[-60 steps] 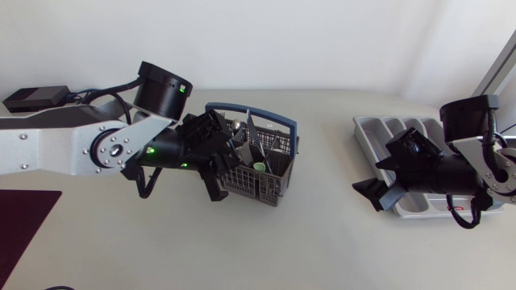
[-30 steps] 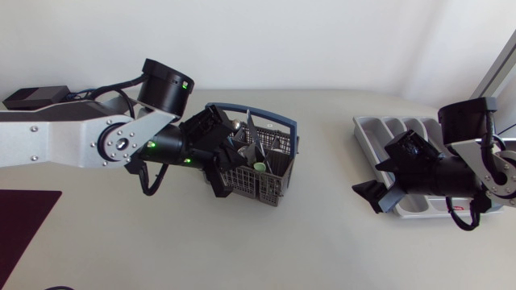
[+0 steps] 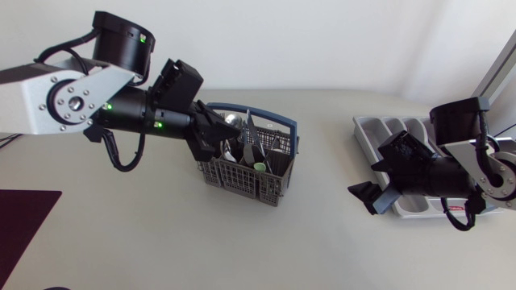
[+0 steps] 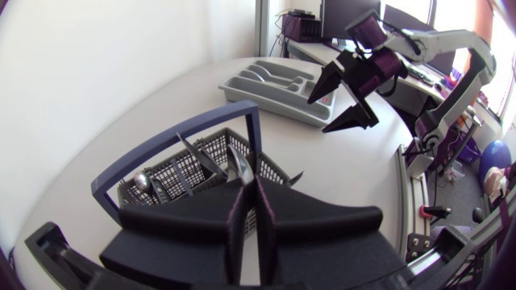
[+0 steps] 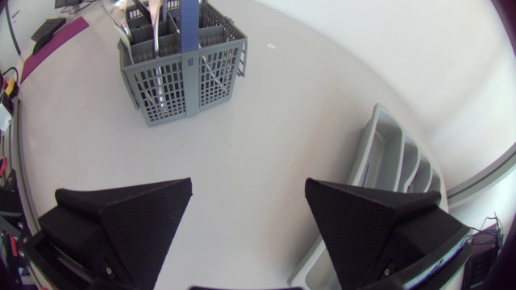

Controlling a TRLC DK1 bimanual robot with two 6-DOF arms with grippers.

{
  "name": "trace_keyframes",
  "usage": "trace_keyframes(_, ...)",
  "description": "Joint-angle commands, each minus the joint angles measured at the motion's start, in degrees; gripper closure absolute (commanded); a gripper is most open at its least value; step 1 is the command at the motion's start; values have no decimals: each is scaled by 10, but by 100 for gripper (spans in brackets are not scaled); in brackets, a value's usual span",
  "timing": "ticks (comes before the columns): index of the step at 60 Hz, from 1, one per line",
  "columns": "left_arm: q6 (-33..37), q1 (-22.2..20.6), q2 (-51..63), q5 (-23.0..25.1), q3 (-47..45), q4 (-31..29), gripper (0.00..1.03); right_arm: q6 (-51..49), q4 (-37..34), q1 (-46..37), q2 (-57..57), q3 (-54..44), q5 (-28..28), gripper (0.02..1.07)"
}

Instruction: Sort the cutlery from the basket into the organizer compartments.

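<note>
A grey mesh basket (image 3: 250, 179) with a blue handle (image 4: 185, 133) stands mid-table, several silver pieces upright in it. My left gripper (image 3: 219, 135) hangs over the basket's left part. In the left wrist view its fingers (image 4: 250, 184) are pressed together, with the top of a silver cutlery piece (image 4: 240, 165) pinched at their tips. The grey organizer (image 3: 389, 127) lies at the right with no cutlery in its compartments (image 4: 270, 79). My right gripper (image 3: 369, 196) hovers beside the organizer's near-left corner, open and empty (image 5: 250, 189), facing the basket (image 5: 181, 76).
A dark purple mat (image 3: 24, 219) lies at the table's front left. Bare tabletop stretches between the basket and the organizer (image 5: 387, 161). My right gripper (image 4: 343, 101) shows ahead of the left one, past the basket.
My left gripper has closed inside the basket, and the left arm has swung upward and toward the back. The right arm has barely shifted.
</note>
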Motion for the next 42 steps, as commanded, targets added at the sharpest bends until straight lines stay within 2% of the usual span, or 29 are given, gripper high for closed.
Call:
trace_keyframes(1,-35,10,-20,26,42,-17,100,14,-11,11,-8,-9,8,6)
trace_keyframes(15,-67,16,-39,35,133,-126,100,17,-29,29,-27,-1,12,6)
trace_keyframes(28,-77,13,-92,35,210,-223,100,16,-62,43,-94,17,-17,6)
trace_keyframes(42,-97,-3,-128,35,260,-275,100,25,-98,68,-130,44,-28,6)
